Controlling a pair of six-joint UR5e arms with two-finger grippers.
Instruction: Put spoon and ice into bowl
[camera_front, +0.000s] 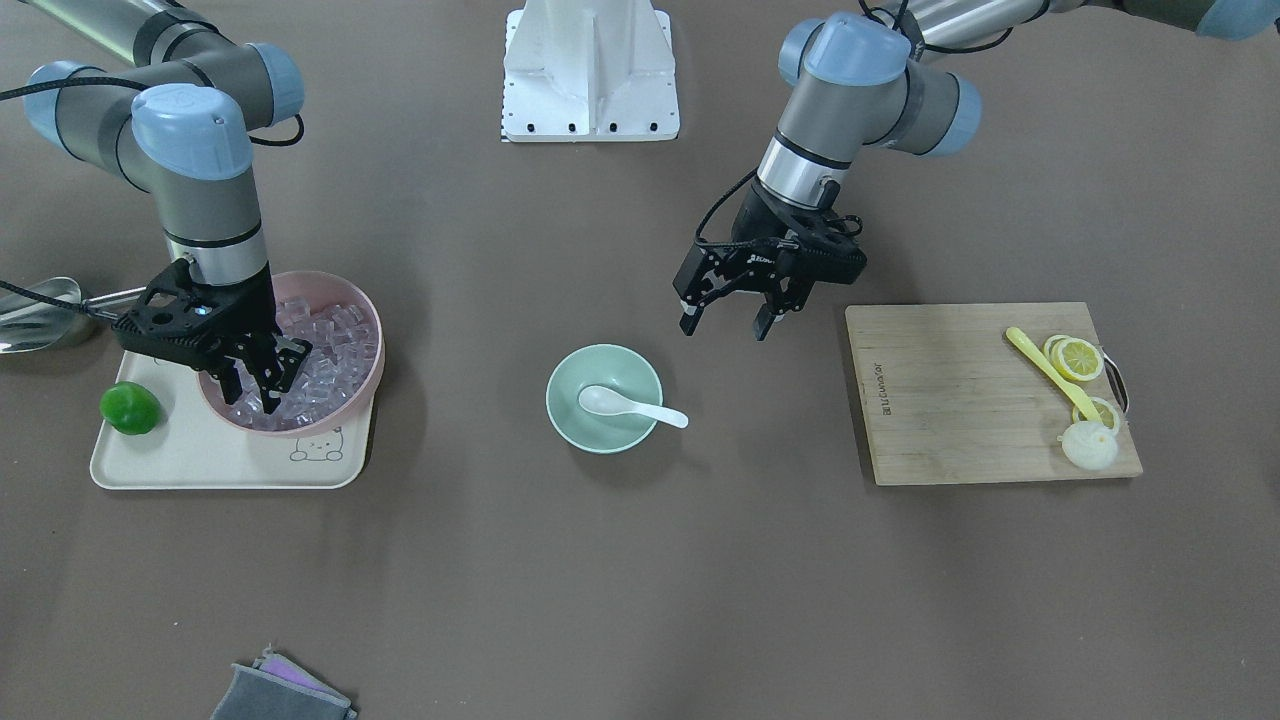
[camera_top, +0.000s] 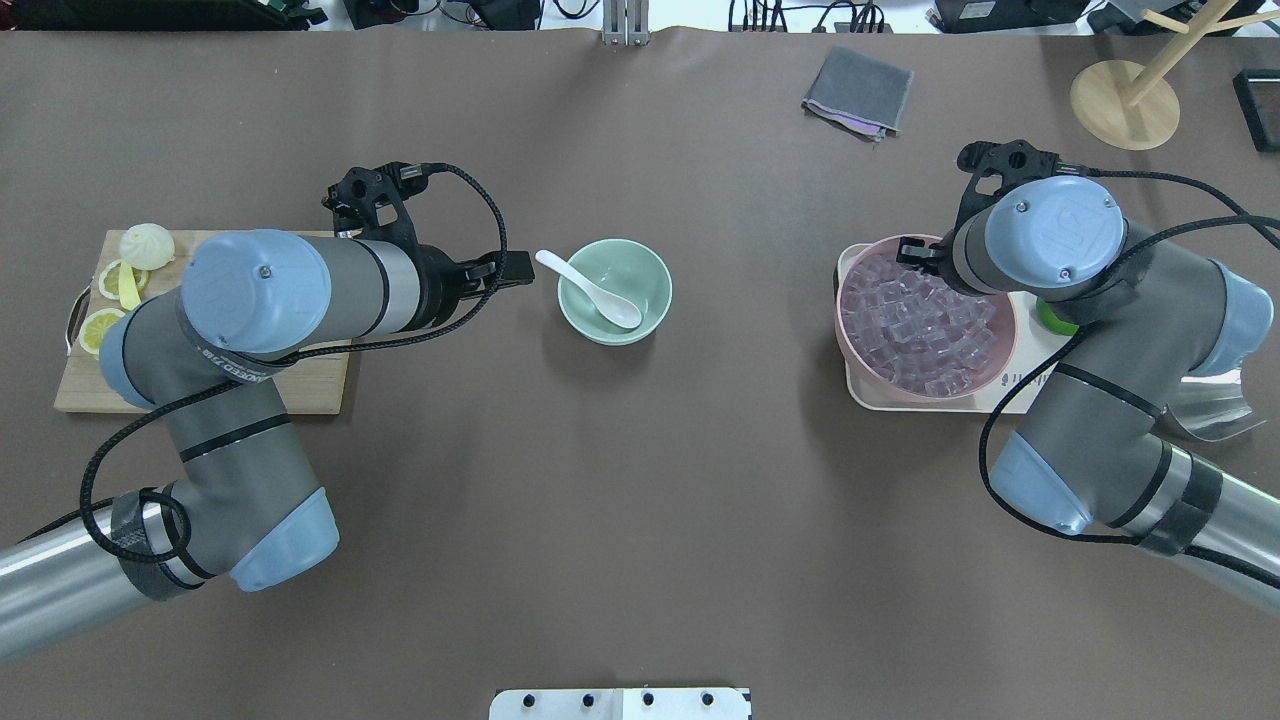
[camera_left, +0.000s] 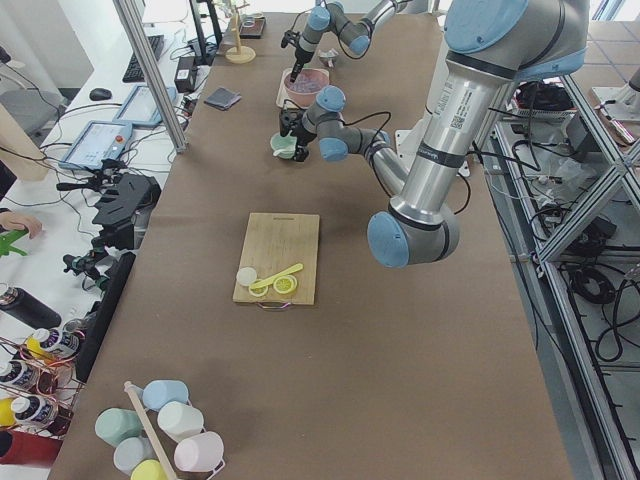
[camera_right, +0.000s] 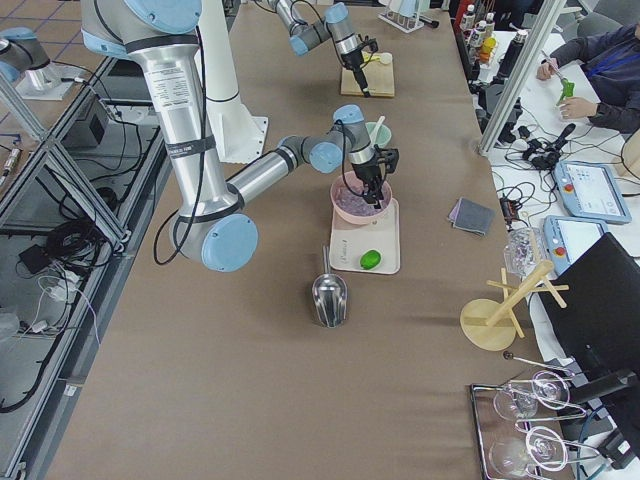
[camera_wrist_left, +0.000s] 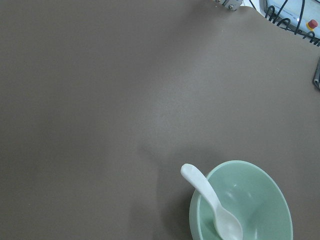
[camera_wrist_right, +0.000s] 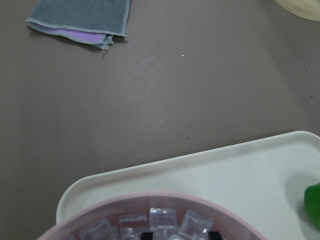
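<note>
White glossy soup spoon (camera_front: 630, 404) in round mint-green bowl (camera_front: 556, 385) | right gripper (camera_front: 254, 388) spread, clear ice cubes (camera_wrist_right: 162, 218) between its tips | next: pinch one, lift | left gripper (camera_front: 727, 322) spread

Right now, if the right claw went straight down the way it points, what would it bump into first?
The ice cubes in the pink bowl, directly beneath the right claw. It may even be touching them, since depth is unclear.

Open surface (camera_front: 470, 400) runs wide between the pink bowl (camera_front: 378, 335) and the mint-green bowl (camera_front: 560, 420). The handle of the white spoon (camera_front: 632, 405) juts over the green rim toward the cutting board (camera_front: 960, 420), and the left gripper (camera_front: 725, 328) hangs near that side.
</note>
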